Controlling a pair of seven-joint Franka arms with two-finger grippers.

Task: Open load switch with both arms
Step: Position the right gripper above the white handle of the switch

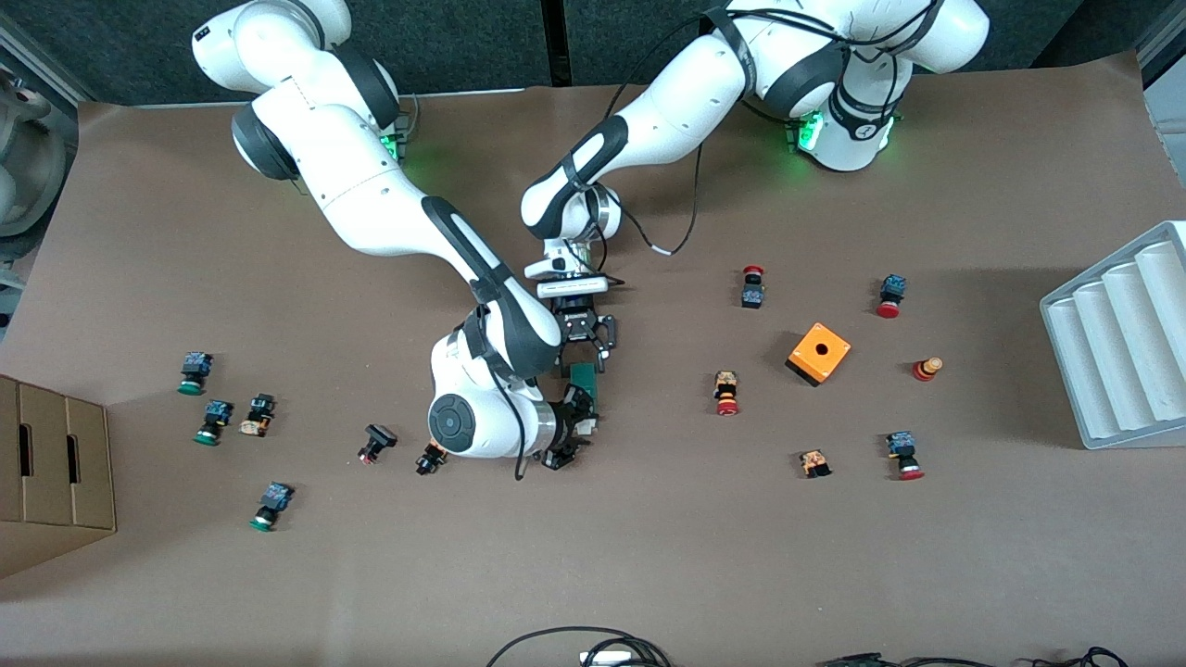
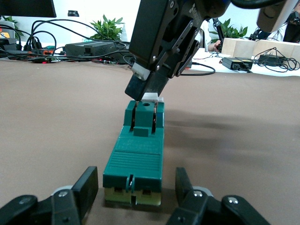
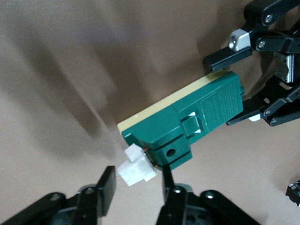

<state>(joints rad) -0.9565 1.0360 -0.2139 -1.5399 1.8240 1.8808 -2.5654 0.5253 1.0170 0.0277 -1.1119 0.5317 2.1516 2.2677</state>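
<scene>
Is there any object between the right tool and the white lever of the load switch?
Nothing visible. The right tool straddles the white lever directly, while the left tool clamps the load switch at its other end.

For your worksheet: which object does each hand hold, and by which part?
The left hand clamps the load switch by the sides of one end; the right hand only straddles its white lever.

Brown paper-covered table (image 1: 649, 574) under even light – dark wall panels (image 1: 463, 42) along top. Cardboard box (image 1: 51, 468) at one end, white ribbed tray (image 1: 1126, 347) at other. Potted plants (image 2: 108, 29), cables in distance.
</scene>
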